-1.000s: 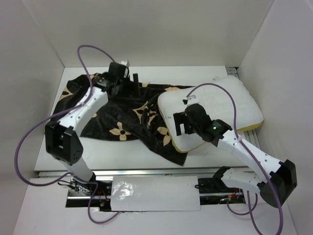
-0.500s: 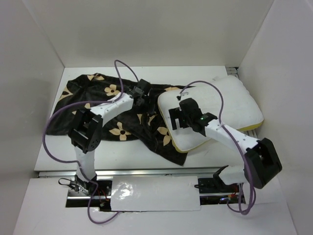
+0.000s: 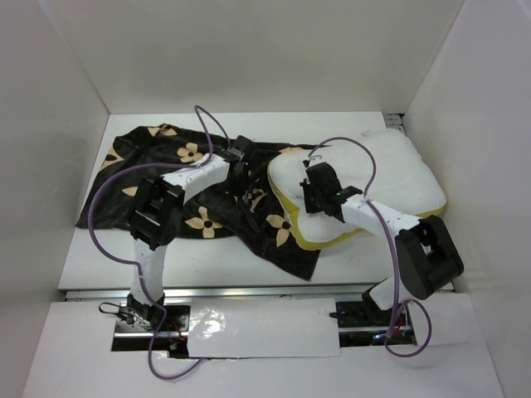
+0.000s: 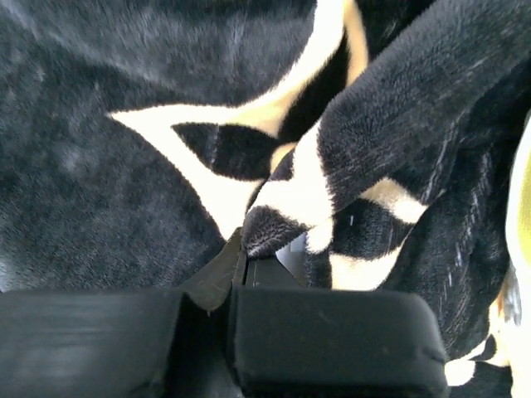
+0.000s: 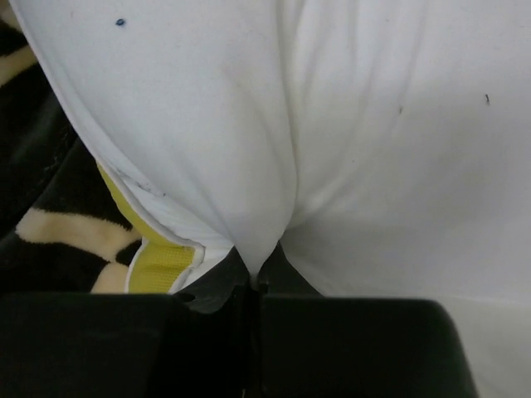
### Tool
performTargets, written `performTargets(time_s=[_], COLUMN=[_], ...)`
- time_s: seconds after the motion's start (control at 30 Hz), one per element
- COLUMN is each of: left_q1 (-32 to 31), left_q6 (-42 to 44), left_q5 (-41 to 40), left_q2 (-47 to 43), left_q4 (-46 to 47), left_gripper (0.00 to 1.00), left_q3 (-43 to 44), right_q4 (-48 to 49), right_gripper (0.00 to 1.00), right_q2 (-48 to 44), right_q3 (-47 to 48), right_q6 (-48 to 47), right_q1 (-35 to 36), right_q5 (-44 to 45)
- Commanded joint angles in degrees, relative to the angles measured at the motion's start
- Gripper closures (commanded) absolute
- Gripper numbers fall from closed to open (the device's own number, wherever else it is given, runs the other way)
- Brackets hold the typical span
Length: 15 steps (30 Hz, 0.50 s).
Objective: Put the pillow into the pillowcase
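Right gripper (image 3: 318, 192) is pinched shut on a fold of the pillow (image 3: 390, 174), which lies at right, its left end overlapping the pillowcase (image 3: 166, 182). Left gripper (image 3: 241, 157) clamps a pillowcase fold; best to lift that edge open before sliding the pillow leftward

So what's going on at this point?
Both arms are gripping fabric. The left gripper is pinched shut on a fold of the pillowcase, which lies spread across the left side of the table. The right gripper is pinched shut on the left end of the pillow, bunching it. The pillow lies outside the case, its left edge overlapping the dark fabric.
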Motion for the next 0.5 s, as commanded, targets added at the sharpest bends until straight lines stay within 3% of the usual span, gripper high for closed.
performTargets(time_s=[0.0,0.23,0.47], left_q1=[-0.6,-3.2,-4.3], left_q6=[-0.1,2.6,2.6], left_q5=[-0.2,-2.5,-3.5], left_q2=[-1.1,-10.4,-15.7], left_q4=[0.4,3.5,4.0], left_gripper=[1.0,1.0,1.0], left_q3=[3.2,3.9,2.2], right_q4=[-2.9,-9.8,-18.0], right_gripper=[1.0,1.0,1.0], right_q2=[-3.4,-22.1,-27.6], right_q3=[1.5,4.4,5.9], right_q6=[0.9,0.9,0.9], right_q1=[-0.3,0.2,1.9], right_q5=[-3.8,-2.6,-8.1])
